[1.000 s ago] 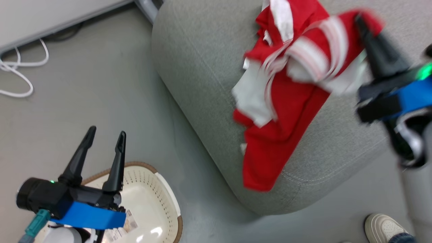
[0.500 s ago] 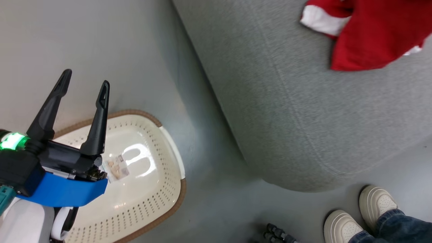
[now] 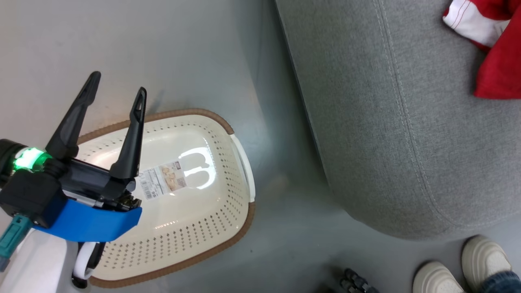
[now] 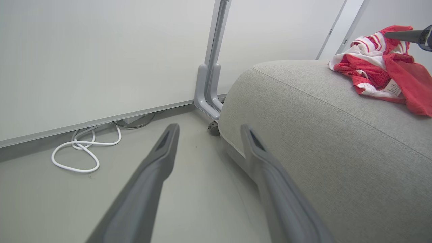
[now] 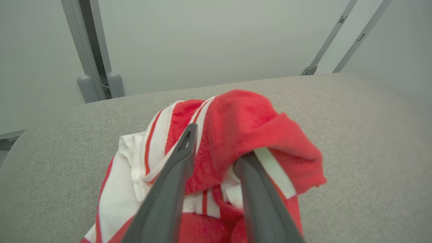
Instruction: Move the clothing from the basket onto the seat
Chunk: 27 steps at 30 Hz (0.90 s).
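The clothing [image 5: 243, 114], a red heap with white stripes, lies on the grey seat [image 5: 354, 118]. My right gripper [image 5: 219, 143] is low over it with jaws parted. Red fabric sits between the fingers and drapes over the right fingertip. The head view shows the clothing [image 3: 496, 77] at the top right of the seat [image 3: 386, 122]. The cream basket [image 3: 191, 112] stands on the floor left of the seat, with a paper label in it. My left gripper [image 3: 118, 83] hovers open above the basket. In the left wrist view my left gripper [image 4: 208, 127] points at the floor beside the seat [image 4: 320, 135].
A person's pale shoes [image 3: 484, 256] stand on the floor by the seat's near corner. A small dark object [image 3: 354, 280] lies close to them. A white cable [image 4: 84, 148] loops along the wall, and a grey post [image 4: 209, 91] rises behind the seat.
The head camera has swung down and left. A second ago my right gripper held the clothing above the seat; its jaws now stand parted over the heap. The left gripper stays open.
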{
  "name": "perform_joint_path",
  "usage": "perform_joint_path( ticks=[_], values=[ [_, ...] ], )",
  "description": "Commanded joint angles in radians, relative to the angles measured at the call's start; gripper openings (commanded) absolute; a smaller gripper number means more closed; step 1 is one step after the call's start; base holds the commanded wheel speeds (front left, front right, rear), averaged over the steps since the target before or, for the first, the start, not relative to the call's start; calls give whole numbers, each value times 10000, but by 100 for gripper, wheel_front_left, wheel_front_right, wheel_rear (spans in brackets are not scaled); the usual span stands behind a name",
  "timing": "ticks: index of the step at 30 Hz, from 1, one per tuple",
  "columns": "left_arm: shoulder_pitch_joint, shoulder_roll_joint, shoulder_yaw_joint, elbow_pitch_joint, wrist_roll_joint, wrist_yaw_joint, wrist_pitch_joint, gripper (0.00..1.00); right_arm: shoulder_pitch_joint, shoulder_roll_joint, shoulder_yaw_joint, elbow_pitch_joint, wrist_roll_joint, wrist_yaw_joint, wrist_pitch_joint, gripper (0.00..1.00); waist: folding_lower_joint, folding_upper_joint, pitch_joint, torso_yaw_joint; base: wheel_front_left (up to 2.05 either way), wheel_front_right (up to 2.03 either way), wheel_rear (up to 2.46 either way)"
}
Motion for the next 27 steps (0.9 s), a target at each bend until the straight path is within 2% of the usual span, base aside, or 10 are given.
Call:
perform_joint_path(
  ticks=[1, 6, 11, 18, 27],
  values=[
    [-172, -69, -43, 119, -71, -68, -124, 100, 242, -4, 46, 155, -93, -2, -95, 100, -2, 0, -233, 6, 0, 0, 0],
    [75, -602, -236, 1028, -286, -80, -540, 100, 1277, -43, 338, 446, -266, -1, -377, 100, -2, 0, -1452, 353, 0, 0, 0],
    [492, -1265, -219, 2051, -569, -69, -734, 100, 2817, 196, 721, -27, -548, -1, -495, 100, -2, 0, -3029, 732, 0, 0, 0],
    [1409, -2169, 543, 2798, -588, -30, -757, 100, 5348, 838, 1688, -2018, -297, -1, -731, 100, -2, 0, -4959, 1330, 0, 0, 0],
    [2397, -2882, 1474, 3440, -318, -63, -759, 100, 8259, 1887, 2424, -4774, -300, -1, -762, 100, -2, 0, -6306, 2532, 0, 0, 0]
  ],
)
